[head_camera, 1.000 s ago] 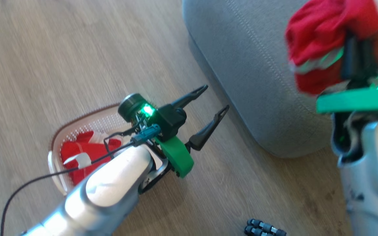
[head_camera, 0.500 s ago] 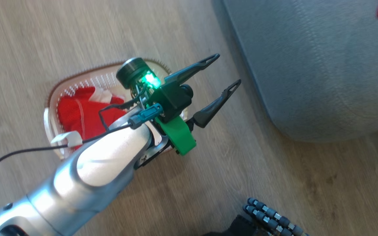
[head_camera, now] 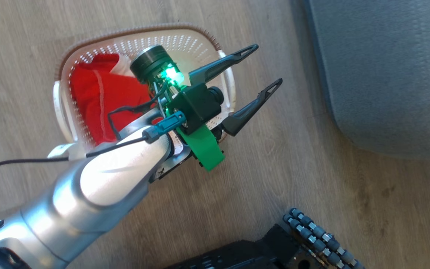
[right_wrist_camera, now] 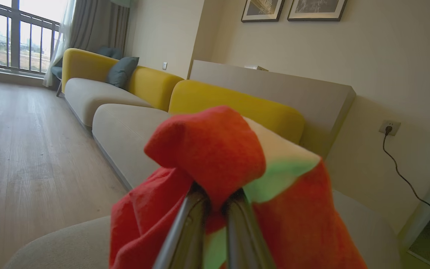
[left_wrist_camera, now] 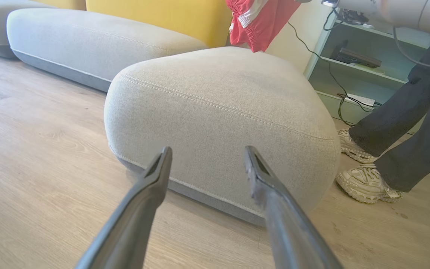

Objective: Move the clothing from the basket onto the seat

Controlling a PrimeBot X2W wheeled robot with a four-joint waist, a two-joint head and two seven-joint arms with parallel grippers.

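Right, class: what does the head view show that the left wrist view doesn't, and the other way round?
Head view, not left wrist view: the basket on the wooden floor, with a red garment lying in it. Left wrist view, not head view: a red-and-white garment hanging over the seat, a person's shoes, a shelf unit. Both: the open left gripper, the seat, the wooden floor.
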